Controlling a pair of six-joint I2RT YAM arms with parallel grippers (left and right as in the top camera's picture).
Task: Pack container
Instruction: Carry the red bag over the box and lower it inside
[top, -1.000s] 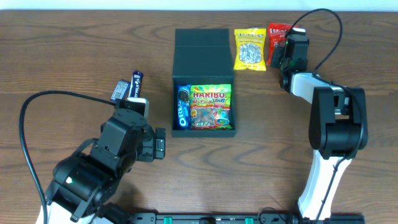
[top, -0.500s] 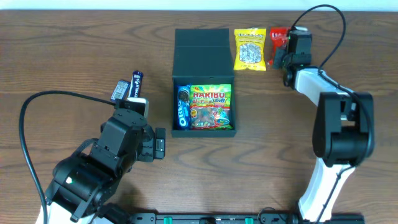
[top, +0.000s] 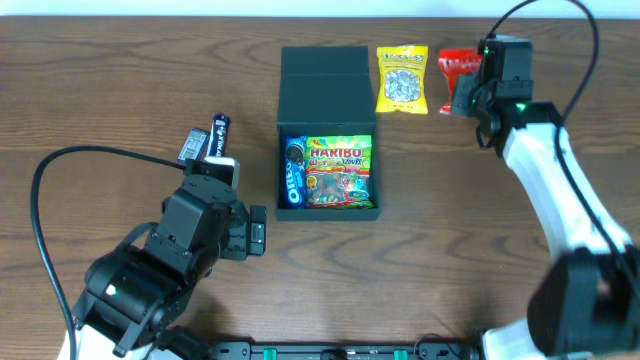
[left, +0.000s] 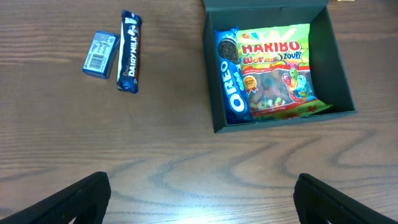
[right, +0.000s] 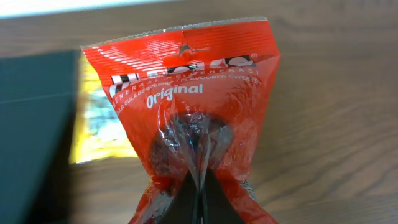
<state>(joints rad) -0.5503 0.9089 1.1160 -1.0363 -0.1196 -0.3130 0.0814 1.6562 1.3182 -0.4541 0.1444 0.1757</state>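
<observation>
Since the right gripper (top: 470, 88) has swung up and out to the right over the last second, the red packet (top: 458, 66) pinched between its fingers looks lifted and pulled a bit clear of the yellow packet (top: 402, 78). Judged: pick done, carry to box next. The container (top: 325, 80) sits mid-table, left of both packets, opening up, with the Oreo roll (top: 294, 172) and Haribo bag (top: 338, 170) inside. Its flap lies open flat toward the far edge, so box plus lid runs long near-to-far. Left gripper (left: 202, 198) is spread wide and empty, on the near side. Dairy Milk bar (top: 219, 135) and small blue packet (top: 190, 146) lie unpacked left of the box.
</observation>
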